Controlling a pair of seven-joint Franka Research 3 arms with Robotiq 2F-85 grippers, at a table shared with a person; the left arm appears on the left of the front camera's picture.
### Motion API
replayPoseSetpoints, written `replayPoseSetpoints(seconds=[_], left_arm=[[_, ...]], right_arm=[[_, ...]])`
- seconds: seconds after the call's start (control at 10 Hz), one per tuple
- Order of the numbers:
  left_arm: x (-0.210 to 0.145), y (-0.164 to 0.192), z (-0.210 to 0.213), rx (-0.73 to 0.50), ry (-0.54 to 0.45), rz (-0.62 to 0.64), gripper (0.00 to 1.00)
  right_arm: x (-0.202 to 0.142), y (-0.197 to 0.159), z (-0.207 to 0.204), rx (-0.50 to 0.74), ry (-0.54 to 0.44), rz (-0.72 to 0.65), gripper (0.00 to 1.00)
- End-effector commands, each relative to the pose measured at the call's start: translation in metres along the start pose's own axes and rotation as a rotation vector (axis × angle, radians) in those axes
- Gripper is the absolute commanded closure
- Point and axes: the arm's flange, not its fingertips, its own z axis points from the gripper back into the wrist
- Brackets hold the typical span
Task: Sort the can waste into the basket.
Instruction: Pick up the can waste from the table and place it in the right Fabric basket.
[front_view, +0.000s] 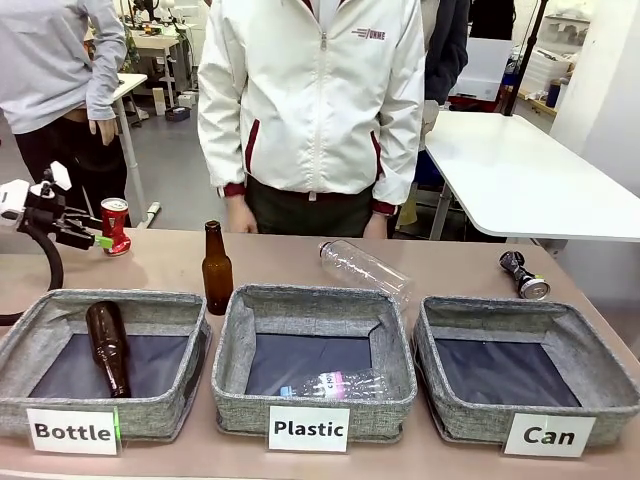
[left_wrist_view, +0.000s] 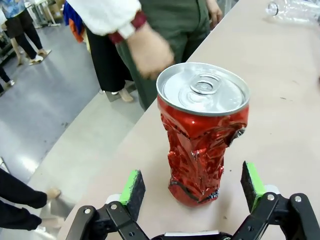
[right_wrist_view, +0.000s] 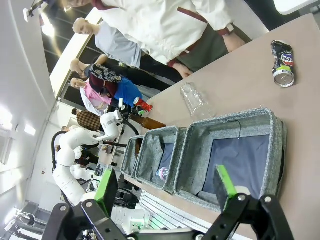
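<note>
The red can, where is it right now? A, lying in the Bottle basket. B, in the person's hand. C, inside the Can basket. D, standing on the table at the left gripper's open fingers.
D: the red can stands upright on the table, with the green pads of the open left gripper on either side of its base, not yet closed on it.
</note>
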Motion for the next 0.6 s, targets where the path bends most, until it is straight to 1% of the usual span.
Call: replayPoseSetpoints(seconds=[0.0,0.1,0.3,0.5], left_arm=[[0.008,0.006,-0.01,0.014,-0.008,0.011,0.0],[0.009,0.006,-0.015,-0.013,-0.01,-0.005,0.0],[0.012,0.003,-0.023,-0.039,-0.038,0.001,0.0],[0.016,0.003,-0.025,-0.033,-0.112,0.014,0.0]], right_arm=[[0.002,0.0,0.0,0.018,-0.018,0.025,0.0],[0.002,0.0,0.0,0.018,-0.018,0.025,0.0],[0.002,0.0,0.0,0.018,-0.018,0.025,0.0],[0.002,0.0,0.0,0.018,-0.018,0.025,0.0]])
